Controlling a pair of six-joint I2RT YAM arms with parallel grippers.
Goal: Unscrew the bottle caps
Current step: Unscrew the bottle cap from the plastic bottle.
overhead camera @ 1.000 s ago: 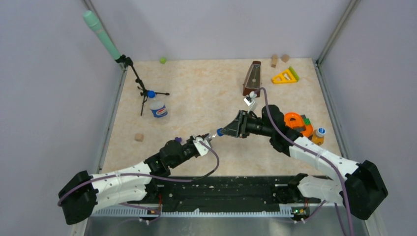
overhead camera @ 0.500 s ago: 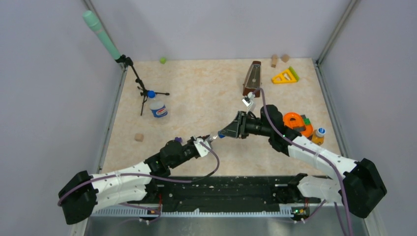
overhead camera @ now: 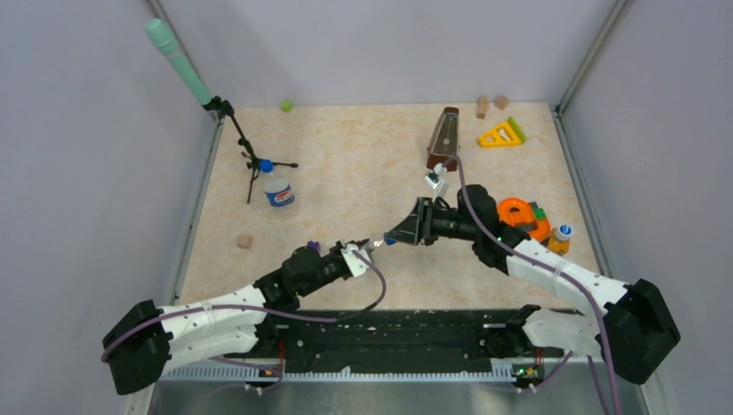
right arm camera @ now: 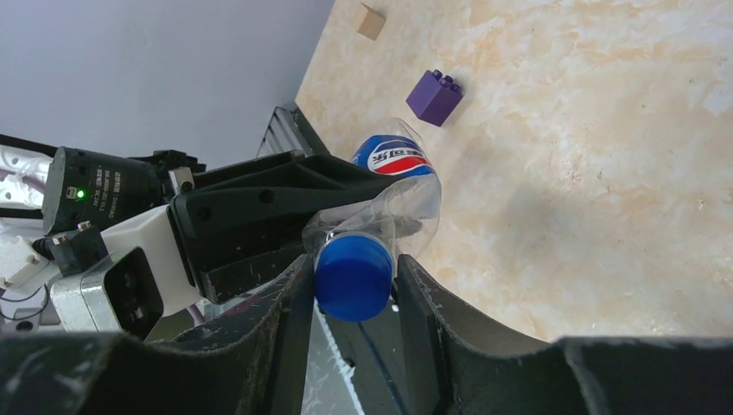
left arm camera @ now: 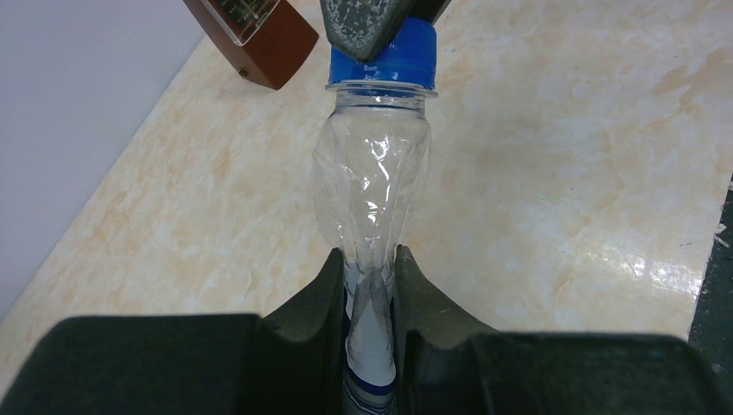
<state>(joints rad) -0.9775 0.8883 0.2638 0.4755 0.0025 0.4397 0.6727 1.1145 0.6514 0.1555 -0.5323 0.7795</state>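
I had the clear bottle [left arm camera: 372, 181] held off the table, on the near side of the brown metronome [overhead camera: 444, 137] and a little to its left, well apart from it. My left gripper [left arm camera: 367, 259] was clamped hard on the bottle's lower body, jaws nearly together and the thin plastic crumpled between them. The bottle's long axis ran roughly level, from that grip out toward my right arm, so the blue cap [right arm camera: 353, 278] pointed away from the left gripper and straight into the right gripper [overhead camera: 393, 235]. That was the relation the coming twist depended on: the right wrist looked lined up nearly end-on with the cap, one finger on each side of it, so a roll of that wrist would turn about the bottle's own axis. The right jaws stood only narrowly apart, just about the cap's width, but I could not tell whether the pads were actually pressing on it or sitting a hair clear. The right arm was plainly the one placed to do the unscrewing, while the left served as the vice. I judged this cap not yet off, since it sat flush on the neck ring.
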